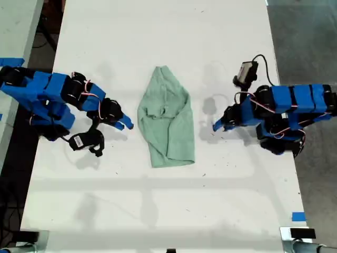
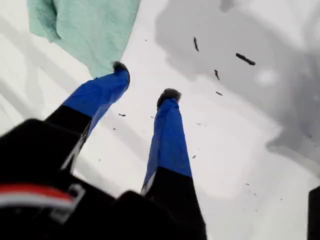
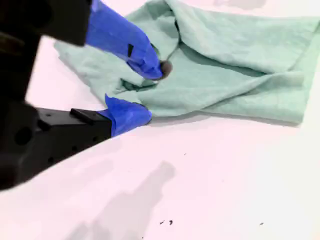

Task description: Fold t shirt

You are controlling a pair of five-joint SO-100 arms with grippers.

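The t shirt [image 1: 167, 117] lies bunched mid-bench [image 1: 158, 211], clear of every edge (bare surface all round), with our first gripper [image 2: 145, 82] and our second gripper [image 3: 147, 92] both parted, holding nothing, beside the cloth's opposite long edges.

Both arms are built from bright blue blocks joined by black motor housings, with thin red and white cables looped along them. My first gripper [image 2: 145, 82] has two long blue fingers [image 2: 170, 135] with dark tips on a black base. My second gripper [image 3: 147, 92] has blue fingers too, one on a black bracket.
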